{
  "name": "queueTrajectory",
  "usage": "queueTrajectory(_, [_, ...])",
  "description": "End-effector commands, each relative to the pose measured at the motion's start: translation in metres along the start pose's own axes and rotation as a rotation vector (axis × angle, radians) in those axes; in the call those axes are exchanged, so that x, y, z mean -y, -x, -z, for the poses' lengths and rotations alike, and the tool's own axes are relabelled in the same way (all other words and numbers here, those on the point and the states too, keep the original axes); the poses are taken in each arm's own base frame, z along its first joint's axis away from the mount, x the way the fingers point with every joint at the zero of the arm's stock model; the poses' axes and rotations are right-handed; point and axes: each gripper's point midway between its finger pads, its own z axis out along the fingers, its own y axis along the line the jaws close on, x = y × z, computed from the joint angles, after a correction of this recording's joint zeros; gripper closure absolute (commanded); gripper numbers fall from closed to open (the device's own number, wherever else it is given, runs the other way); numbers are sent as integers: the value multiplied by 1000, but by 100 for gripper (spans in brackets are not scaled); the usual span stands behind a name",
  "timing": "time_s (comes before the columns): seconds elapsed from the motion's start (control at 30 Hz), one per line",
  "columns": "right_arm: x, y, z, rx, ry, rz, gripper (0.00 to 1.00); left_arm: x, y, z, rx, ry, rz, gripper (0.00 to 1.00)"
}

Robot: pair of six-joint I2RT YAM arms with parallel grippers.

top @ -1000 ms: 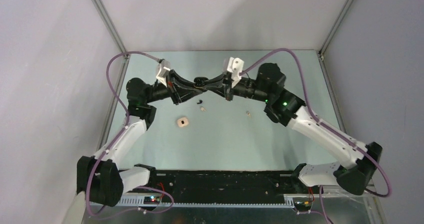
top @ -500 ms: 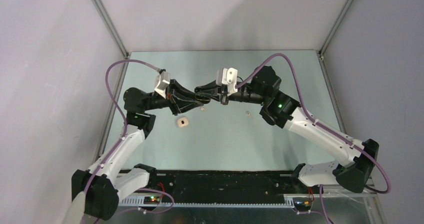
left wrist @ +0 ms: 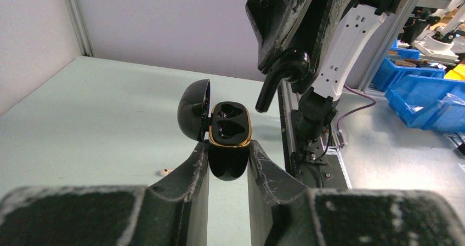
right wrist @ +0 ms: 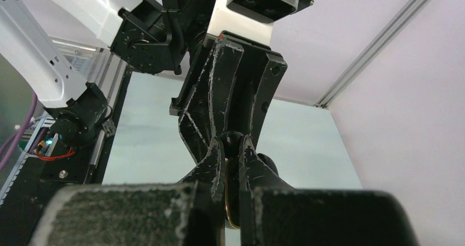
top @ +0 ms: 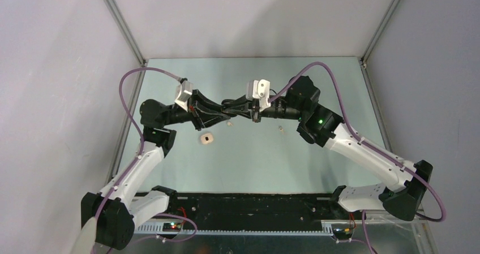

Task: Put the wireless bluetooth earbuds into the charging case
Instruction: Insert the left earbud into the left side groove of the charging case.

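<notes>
My left gripper (left wrist: 229, 150) is shut on a black charging case (left wrist: 229, 126) with a gold rim, held off the table. Its lid stands open to the left and both sockets look empty. My right gripper (right wrist: 233, 143) is shut on a black earbud (left wrist: 282, 70). The bud hangs just above and to the right of the case mouth, stem pointing down, clear of the sockets. In the top view the two grippers (top: 231, 109) meet tip to tip over the middle of the table. Two cream earbuds (top: 229, 124) (top: 281, 129) lie on the table.
A small cream case (top: 206, 138) lies on the table below the left gripper. One cream earbud (left wrist: 164, 171) shows left of the left fingers. Grey walls and metal frame posts (top: 121, 25) bound the table at the back and sides.
Both grippers, still tip to tip, have come nearer to the arm bases. The left one kept the case, the right one kept the black earbud.
</notes>
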Motion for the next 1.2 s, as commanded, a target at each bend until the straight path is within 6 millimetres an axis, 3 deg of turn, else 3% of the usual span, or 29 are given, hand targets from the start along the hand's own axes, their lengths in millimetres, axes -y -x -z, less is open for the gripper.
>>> queueTrajectory(0.0, [1, 23, 5, 34, 1, 24, 100, 5, 9, 0, 18, -4, -25, 100])
queueTrajectory(0.53, [9, 2, -5, -12, -37, 6, 100, 11, 19, -1, 22, -24, -69, 100])
queueTrajectory(0.87, [14, 0, -6, -20, -64, 5, 100, 11, 22, 0, 32, -14, -97, 100])
queueTrajectory(1.17, [4, -3, -1, -41, -26, -2, 100, 5, 29, 0, 59, 24, -89, 100])
